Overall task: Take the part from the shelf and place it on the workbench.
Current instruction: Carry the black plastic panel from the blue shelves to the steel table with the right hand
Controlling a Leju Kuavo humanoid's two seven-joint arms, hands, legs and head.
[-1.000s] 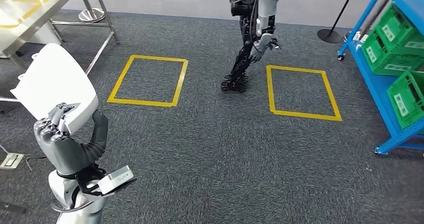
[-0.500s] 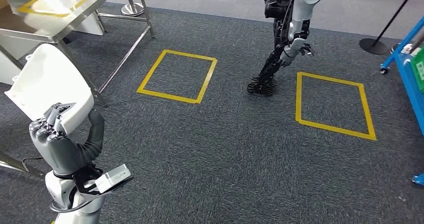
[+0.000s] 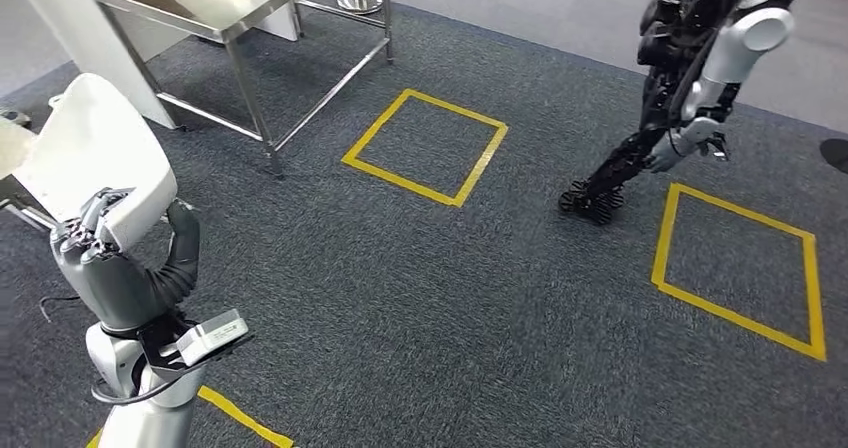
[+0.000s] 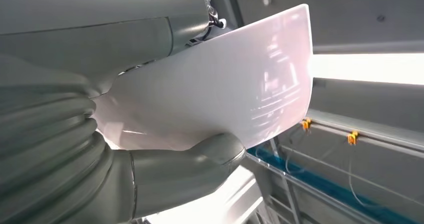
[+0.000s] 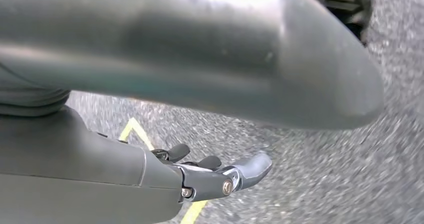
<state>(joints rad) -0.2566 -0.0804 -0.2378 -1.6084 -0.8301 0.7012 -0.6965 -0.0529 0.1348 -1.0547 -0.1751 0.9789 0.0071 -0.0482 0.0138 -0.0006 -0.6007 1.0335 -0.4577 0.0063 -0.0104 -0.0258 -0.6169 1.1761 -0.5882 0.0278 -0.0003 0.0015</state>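
The robot's left hand is held up at the left side and grips the bottom edge of a big white curved plastic part, with its thumb on one side and its fingers on the other. In the left wrist view the thick grey thumb presses on the smooth white part. The part is up in the air, near the shiny metal workbench and not touching it. The workbench stands on thin metal legs on the dark grey carpet. Just past the workbench, a square of yellow tape is stuck on the carpet. Farther from the workbench stands another black and silver robot, with one foot on the carpet. Next to that robot, and farthest from the workbench, is a second yellow tape square. The right hand hangs over the carpet with its dark fingers straight and apart, holding nothing.
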